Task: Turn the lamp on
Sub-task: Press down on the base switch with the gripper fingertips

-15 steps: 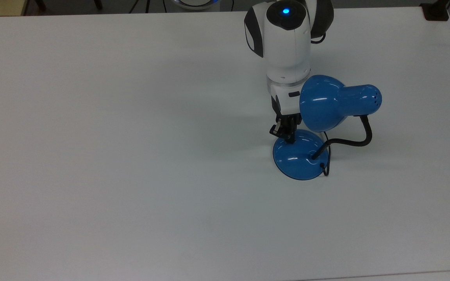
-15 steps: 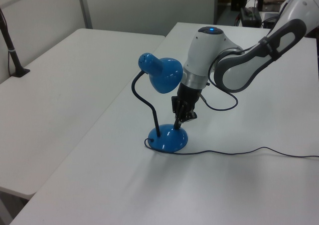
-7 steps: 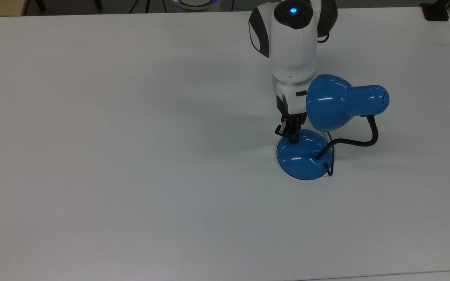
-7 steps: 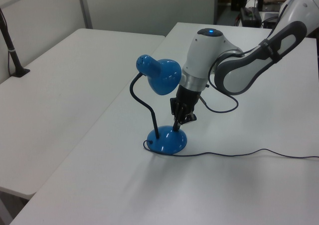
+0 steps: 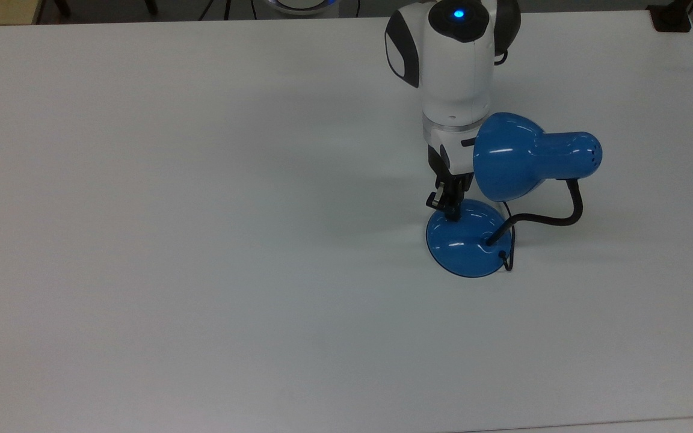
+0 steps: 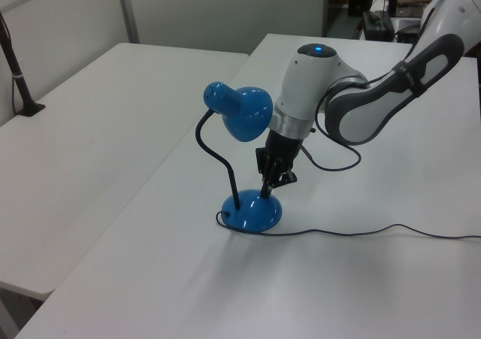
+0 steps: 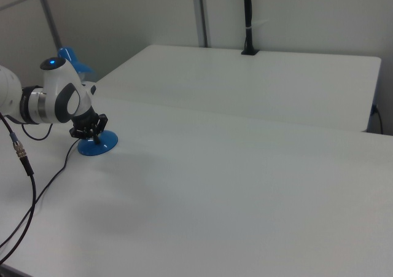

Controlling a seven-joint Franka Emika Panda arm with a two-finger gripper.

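On the white counter [image 5: 202,240] the lamp [image 5: 503,198] stands toward the top view's right, its shade overhanging the wrist and its round base [image 5: 467,243] resting flat below. Your gripper [image 5: 450,207] points steeply down with its fingers [image 6: 266,188] drawn together on nothing, their tips touching or just above the base's upper rim in the top view. Judge the switch to lie directly under those tips: the coming press runs straight down, not sideways.

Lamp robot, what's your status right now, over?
Gripper tip down on the lamp base, near its rim. Shade unlit. Cord trailing across the table, nothing in the way.
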